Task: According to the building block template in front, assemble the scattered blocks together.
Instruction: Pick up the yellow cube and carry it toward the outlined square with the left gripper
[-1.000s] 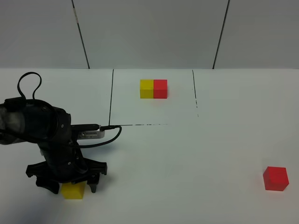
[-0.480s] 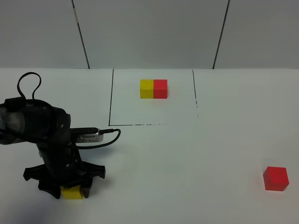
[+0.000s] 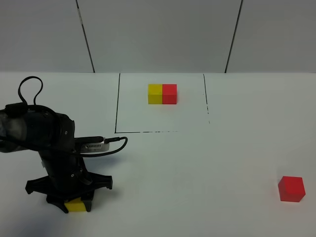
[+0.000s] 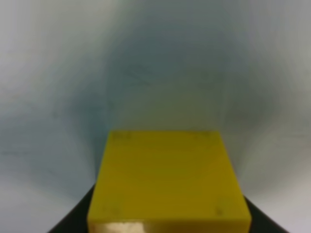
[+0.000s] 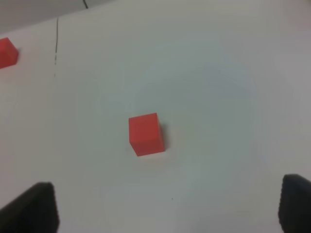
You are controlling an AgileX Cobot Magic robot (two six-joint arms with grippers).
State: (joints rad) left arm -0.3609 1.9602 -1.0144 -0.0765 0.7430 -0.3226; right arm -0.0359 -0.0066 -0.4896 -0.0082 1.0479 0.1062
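Observation:
The template (image 3: 162,94), a small yellow-left, red-right pair, sits at the back inside a black-lined rectangle. The loose yellow cube (image 3: 76,205) lies at the front left on the table. My left gripper (image 3: 76,203) is lowered over it with its fingers closed against both sides. In the left wrist view the yellow cube (image 4: 167,179) fills the lower middle between dark finger edges. The loose red cube (image 3: 291,188) lies alone at the front right. In the right wrist view the red cube (image 5: 145,134) lies ahead of my open, empty right gripper (image 5: 167,208).
A thin black outline (image 3: 117,103) marks the rectangle around the template on the white table. The left arm's cable loops above its wrist (image 3: 29,86). The template's red cube shows at the right wrist view's edge (image 5: 7,52).
My left gripper's fingers have drawn in from wide apart to tight against the yellow cube, and it has sunk slightly. The red cube and the template have not moved.

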